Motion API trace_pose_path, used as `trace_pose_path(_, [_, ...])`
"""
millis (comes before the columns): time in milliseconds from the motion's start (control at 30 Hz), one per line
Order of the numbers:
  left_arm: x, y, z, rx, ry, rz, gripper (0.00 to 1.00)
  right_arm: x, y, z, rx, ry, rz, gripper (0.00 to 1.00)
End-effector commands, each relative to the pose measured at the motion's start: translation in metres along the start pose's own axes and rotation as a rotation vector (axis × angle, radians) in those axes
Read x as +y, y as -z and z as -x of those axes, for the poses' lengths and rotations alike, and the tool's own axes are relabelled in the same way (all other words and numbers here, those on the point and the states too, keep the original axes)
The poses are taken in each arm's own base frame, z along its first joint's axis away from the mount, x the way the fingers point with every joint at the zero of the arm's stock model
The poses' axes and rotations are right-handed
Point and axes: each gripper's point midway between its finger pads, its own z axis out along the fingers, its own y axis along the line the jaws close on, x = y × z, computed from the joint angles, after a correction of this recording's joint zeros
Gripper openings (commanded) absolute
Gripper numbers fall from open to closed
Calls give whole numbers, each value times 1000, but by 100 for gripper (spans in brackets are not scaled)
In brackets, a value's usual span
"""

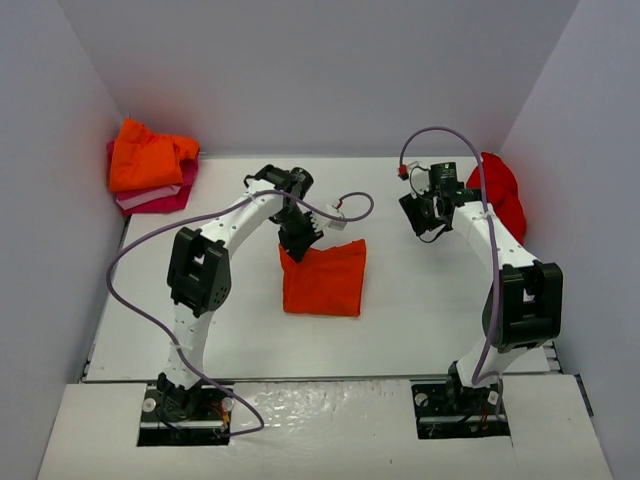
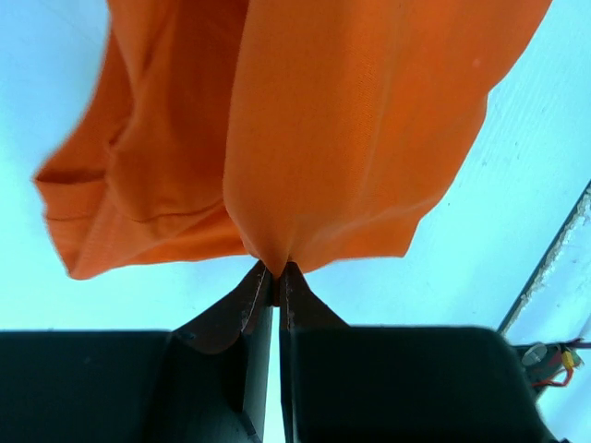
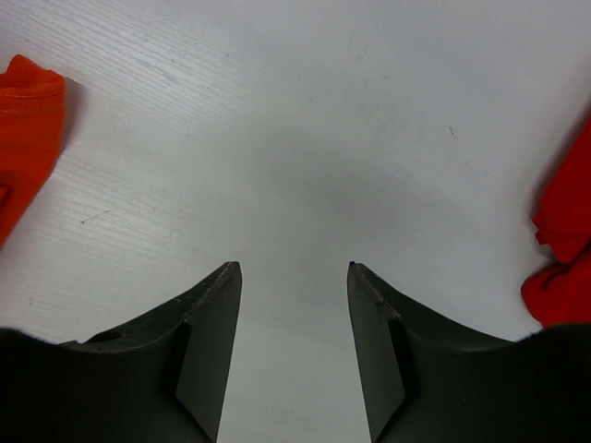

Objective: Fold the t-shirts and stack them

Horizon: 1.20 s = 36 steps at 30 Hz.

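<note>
Soft, light and limp, the folded orange fabric t-shirt (image 1: 325, 280) droops at the middle of the white desk (image 1: 420, 320) from the left jaws, shut tight on its corner, so the part-open, empty right jaws would best pinch the opposite corner.

The left arm rises from its base, bends at the elbow and reaches forward and inward, its wrist turned down. The left gripper (image 2: 277, 270) points downward with its jaws pressed together, a fold of the orange t-shirt (image 2: 351, 138) pinched at the fingertips. The right arm climbs from its base, elbow out to the side, forearm angled forward and inward. The right gripper (image 3: 295, 268) hangs above the surface (image 3: 295, 138), its jaws spread apart, bare surface showing between them.
</note>
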Motion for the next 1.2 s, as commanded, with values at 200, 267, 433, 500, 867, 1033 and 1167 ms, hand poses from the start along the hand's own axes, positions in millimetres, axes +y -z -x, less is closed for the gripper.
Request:
trace_pose_path(200, [10, 26, -16, -48, 49, 36, 0, -1, 6, 21, -64, 20, -27, 47])
trace_pose_path(267, [13, 28, -17, -55, 56, 41, 0, -1, 6, 21, -64, 20, -28, 47])
trace_pose_path(433, [20, 29, -17, -49, 69, 35, 0, 0, 4, 19, -54, 17, -26, 47])
trace_pose_path(500, [18, 31, -17, -52, 76, 20, 0, -1, 4, 17, -52, 21, -31, 47])
trace_pose_path(867, [3, 74, -1, -143, 20, 106, 0, 0, 0, 17, -50, 23, -35, 47])
trace_pose_path(1033, [7, 79, -5, -135, 27, 125, 0, 2, 0, 18, -51, 26, -32, 47])
trace_pose_path(1167, [15, 71, -13, -116, 56, 108, 0, 3, -2, 15, -42, 28, -28, 47])
